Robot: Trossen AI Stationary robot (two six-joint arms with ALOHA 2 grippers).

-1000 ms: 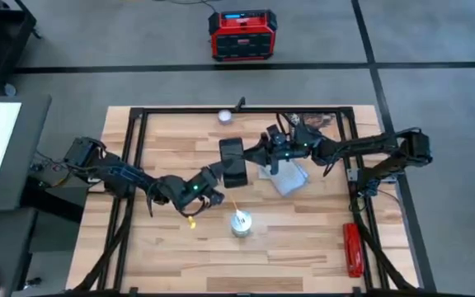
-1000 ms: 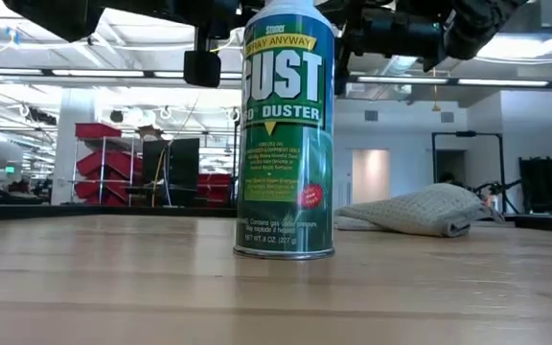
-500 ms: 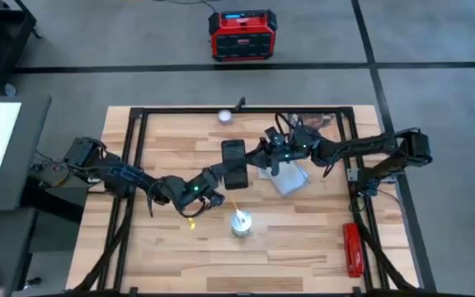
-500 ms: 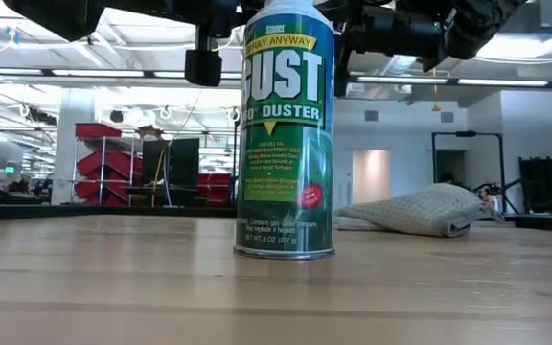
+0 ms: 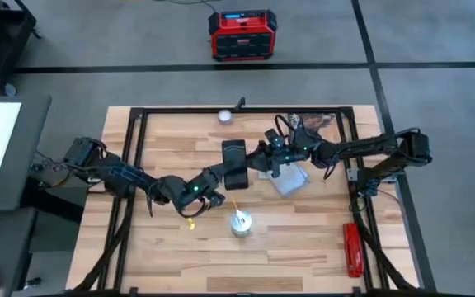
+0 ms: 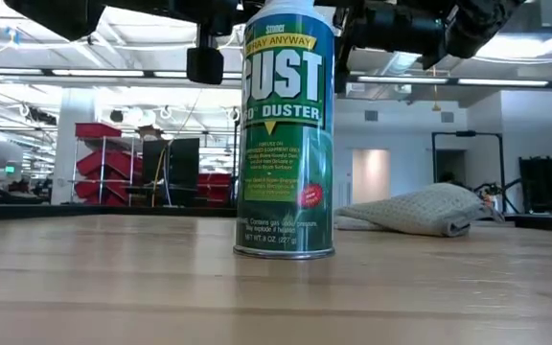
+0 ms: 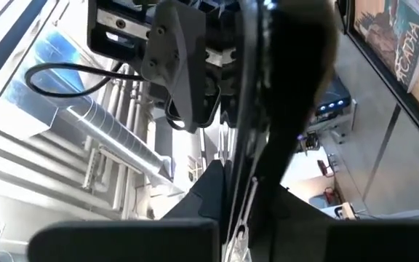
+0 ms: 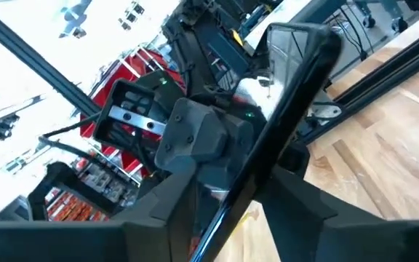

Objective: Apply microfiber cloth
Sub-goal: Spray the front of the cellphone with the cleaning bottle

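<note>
Grey-blue and folded into a soft pad: microfiber cloth (image 5: 292, 178), lying on the wooden table (image 5: 303, 243) right of centre, just under the right arm's forearm, touched by neither gripper. Seen again in the low view as a low mound resting flat on the wood, behind and to the right of the green duster can (image 6: 287, 134). Above the table's middle, held off the surface and well clear of the cloth: black phone (image 5: 234, 162), gripped from two sides at once. Left gripper (image 5: 222, 175) reaching in from the left arm's side, jaws clamped on the phone's near end. Right gripper (image 5: 254, 160) coming from the opposite side, jaws likewise closed on the phone's edge; in each wrist view, phone edge-on between that arm's two dark fingers, with the other gripper facing it close by. Standing upright nearer the front of the table, apart from both grippers: the duster can. Toward the far right corner of the table, beyond the cloth: picture card (image 5: 317, 122) with brown and teal artwork, lying flat.
</note>
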